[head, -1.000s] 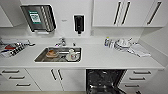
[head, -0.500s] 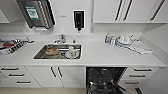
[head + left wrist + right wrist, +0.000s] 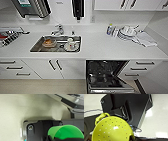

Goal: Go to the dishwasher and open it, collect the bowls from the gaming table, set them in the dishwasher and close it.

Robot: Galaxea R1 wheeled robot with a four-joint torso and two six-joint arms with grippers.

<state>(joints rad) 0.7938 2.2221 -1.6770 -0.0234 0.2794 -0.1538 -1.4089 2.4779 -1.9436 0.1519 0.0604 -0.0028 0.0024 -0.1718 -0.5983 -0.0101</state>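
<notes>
The dishwasher [image 3: 107, 72] stands open under the white counter, right of the middle, its door [image 3: 112, 87] folded down and dark racks showing inside. In the left wrist view, a bright green bowl [image 3: 65, 131] sits close at my left gripper [image 3: 58, 138], which is shut on its rim. A pale yellow-green bowl [image 3: 112, 130] with small holes and a loop handle fills the right wrist view, and my right gripper [image 3: 132, 138] is shut on its edge. The gaming table is out of view.
A steel sink [image 3: 37, 47] holds a cup and dishes. Stacked plates [image 3: 127, 32], a cloth [image 3: 147, 40] and a bottle [image 3: 110, 29] lie on the counter above the dishwasher. White drawers [image 3: 15, 68] flank it on the right, a white cupboard on the left. Beige floor [image 3: 42, 87] lies in front.
The whole head view has shifted slightly as the camera moved nearer the counter. Nothing on the counter or in the dishwasher has moved.
</notes>
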